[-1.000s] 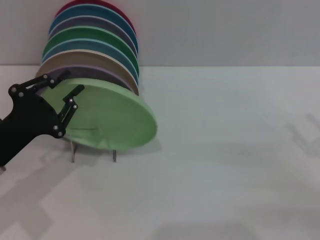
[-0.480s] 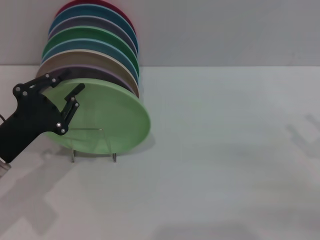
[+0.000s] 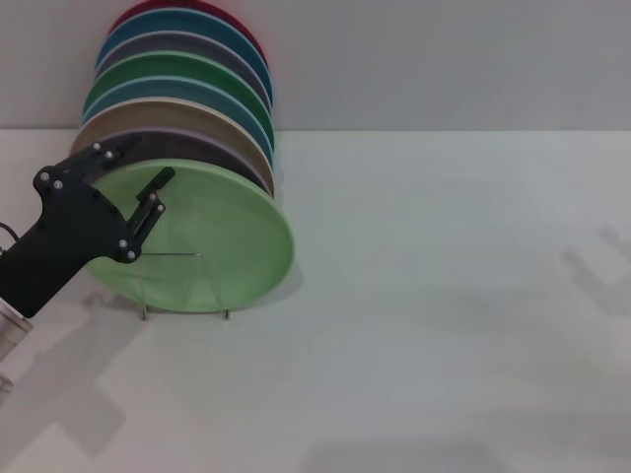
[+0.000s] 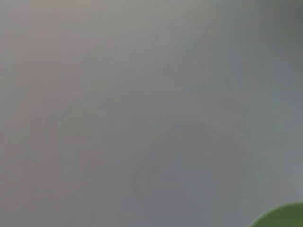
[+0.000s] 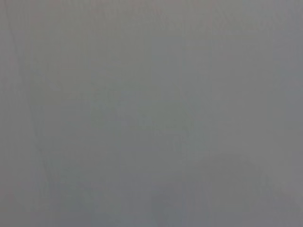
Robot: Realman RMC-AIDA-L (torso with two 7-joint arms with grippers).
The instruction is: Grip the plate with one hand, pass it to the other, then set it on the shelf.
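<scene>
The light-green plate [image 3: 212, 232] stands nearly upright at the front of the wire shelf [image 3: 225, 311], leaning back against the row of other plates. My left gripper [image 3: 138, 164] is at the plate's upper left rim. Its jaws stand apart and straddle the rim, one finger [image 3: 154, 193] in front of the plate's face and the other behind the rim. A sliver of the plate shows in the left wrist view [image 4: 284, 217]. My right gripper is out of view. The right wrist view shows only a blank grey surface.
Several other plates stand in the rack behind the light-green one, among them a lilac one [image 3: 212, 148], a darker green one [image 3: 168, 71] and a red one [image 3: 177, 7] at the back. The white table [image 3: 444, 296] stretches to the right, with a grey wall behind.
The light-green plate has tipped from leaning forward to nearly upright against the stack. My left gripper has moved down and slightly right with its rim.
</scene>
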